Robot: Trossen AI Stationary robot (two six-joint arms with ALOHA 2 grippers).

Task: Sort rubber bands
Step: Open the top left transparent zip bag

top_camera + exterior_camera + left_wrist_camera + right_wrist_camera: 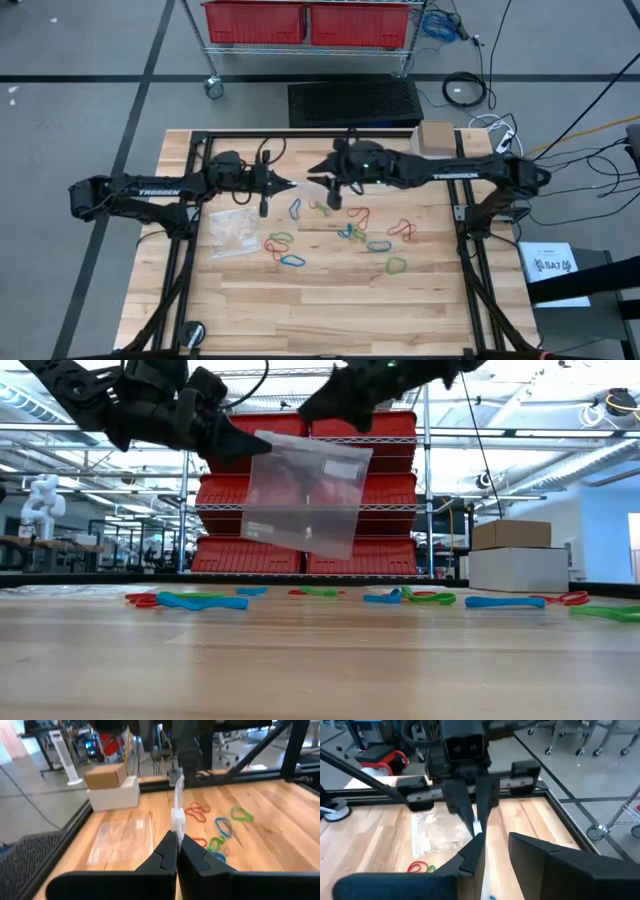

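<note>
My left gripper (pixel 177 837) is shut on a small clear plastic bag (pixel 305 495), which hangs in the air over the far middle of the table. My right gripper (pixel 495 837) is open at the bag's top edge, facing the left gripper (pixel 288 186). The bag's edge (pixel 478 827) stands between its spread fingers, close to one of them; whether it touches, I cannot tell. Several red, blue and green rubber bands (pixel 340 235) lie flat on the table below and nearer. They also show in the low view (pixel 200 600). My left gripper pinches the bag's upper corner (pixel 258 444) between its two fingers. The fingers come level from the table's left. The bag hangs below them, a little tilted and clear of the table. In the left wrist view its edge (pixel 177 817) rises straight out of the fingertips.
A second clear bag (pixel 235 232) lies flat on the table left of the bands. A cardboard box on a white box (pixel 437 137) stands at the far right corner. A black frame (pixel 300 135) borders the table's far side and its left and right sides. Red bins on a wire rack (pixel 340 490) stand behind.
</note>
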